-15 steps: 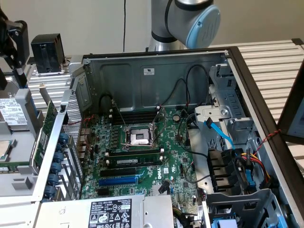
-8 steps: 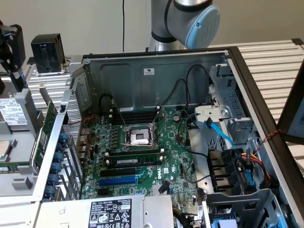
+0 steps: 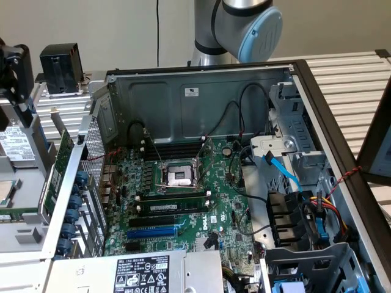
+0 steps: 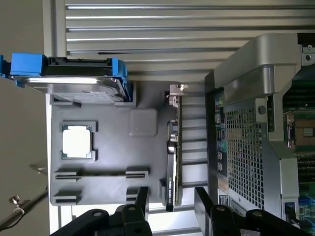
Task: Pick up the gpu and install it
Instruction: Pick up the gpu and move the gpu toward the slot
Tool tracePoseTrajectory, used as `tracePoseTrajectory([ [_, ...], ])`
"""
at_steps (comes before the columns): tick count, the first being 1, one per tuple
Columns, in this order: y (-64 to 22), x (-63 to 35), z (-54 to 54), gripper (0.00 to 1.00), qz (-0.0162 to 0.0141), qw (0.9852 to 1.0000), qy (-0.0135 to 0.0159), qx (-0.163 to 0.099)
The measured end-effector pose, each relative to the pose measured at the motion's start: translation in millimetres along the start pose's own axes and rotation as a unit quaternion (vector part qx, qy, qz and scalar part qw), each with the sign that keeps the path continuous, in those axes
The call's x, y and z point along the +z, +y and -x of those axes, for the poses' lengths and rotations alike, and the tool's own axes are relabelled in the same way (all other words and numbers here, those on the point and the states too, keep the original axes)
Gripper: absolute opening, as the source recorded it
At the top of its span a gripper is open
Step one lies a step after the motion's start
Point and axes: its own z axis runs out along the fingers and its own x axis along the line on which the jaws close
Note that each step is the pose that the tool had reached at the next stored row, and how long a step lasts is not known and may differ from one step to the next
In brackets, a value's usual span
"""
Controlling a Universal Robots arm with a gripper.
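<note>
Wrist view: where is the gpu (image 4: 173, 152)?
Standing on edge in the grey tray (image 4: 110, 147), just beside the computer case (image 4: 243, 142).
And the jaws?
Spread wide, one finger each side of the card's end, holding nothing.

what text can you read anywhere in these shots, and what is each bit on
DELL can be read on the green motherboard; these carry print:
power supply label: lines and symbols, too small to read.
white sticker on the case wall: too small to read.
flat label at the exterior view's left: blurred.
gpu, white print along its edge: too small to read.
</note>
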Motion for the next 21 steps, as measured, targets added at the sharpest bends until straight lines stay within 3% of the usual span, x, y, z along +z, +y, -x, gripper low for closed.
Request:
tracePoseTrajectory([
  [3, -0.4, 5.5, 1.4, 0.50, -0.0001, 1.0000, 0.0000, 0.000],
  [7, -1.0, 12.0, 1.1, 0.50, 0.0003, 1.0000, -0.0031, 0.000],
  [12, -4.9, 20.7, 0.6, 0.50, 0.0008, 1.0000, -0.0033, 0.000],
  [16, -5.2, 21.2, 0.5, 0.50, 0.0009, 1.0000, -0.0032, 0.000],
  [18, -5.4, 22.1, 0.6, 0.50, 0.0050, 1.0000, -0.0062, 0.000],
  [20, -5.3, 22.2, 0.5, 0.50, 0.0157, 0.9998, -0.0113, 0.001],
  [21, -5.6, 23.2, 0.4, 0.50, 0.0196, 0.9997, -0.0123, 0.002],
])
